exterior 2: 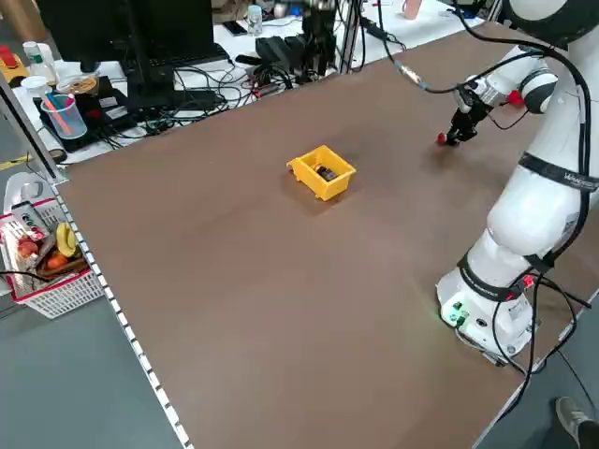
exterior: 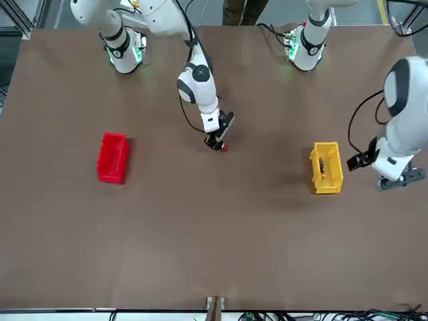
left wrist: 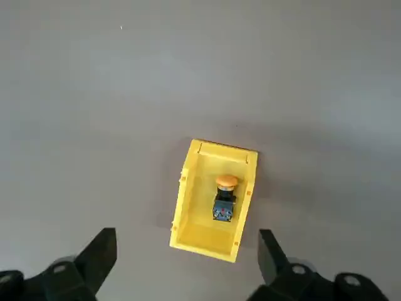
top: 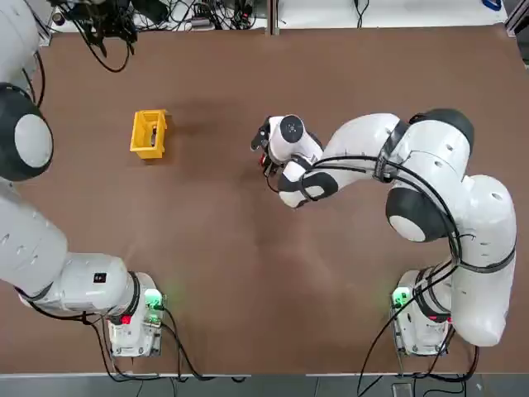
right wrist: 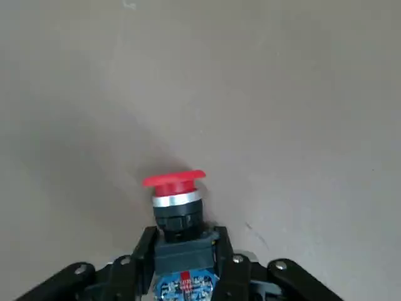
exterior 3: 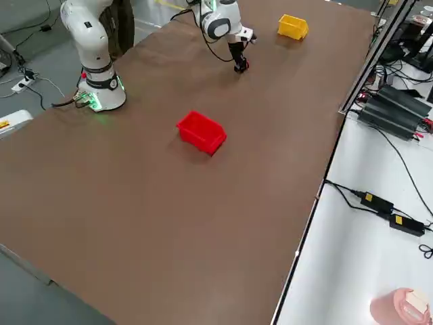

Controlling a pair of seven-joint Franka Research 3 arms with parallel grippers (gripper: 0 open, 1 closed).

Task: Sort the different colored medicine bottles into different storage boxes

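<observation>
The red-capped push button (right wrist: 174, 194) lies low over the middle of the table, its dark body clamped between the fingers of my right gripper (right wrist: 182, 276). In the front view the right gripper (exterior: 215, 140) points down with the red cap (exterior: 223, 147) at its tip. The yellow-capped push button (left wrist: 225, 195) lies inside the yellow box (left wrist: 188, 188) on my left half of the table. My left gripper (left wrist: 185, 263) hovers open above and beside the yellow box (exterior: 326, 188). The red box (exterior: 112, 157) stands with nothing showing in it on my right half; my right arm hides it in the top view.
Cables and electronics (top: 124, 21) line the far table edge. The arm bases (top: 136, 318) (top: 421, 318) stand at the near edge. Off the table on my left are a wire basket (exterior 2: 42, 262) and desk clutter. Bare tabletop (exterior: 214, 241) stretches between the two boxes.
</observation>
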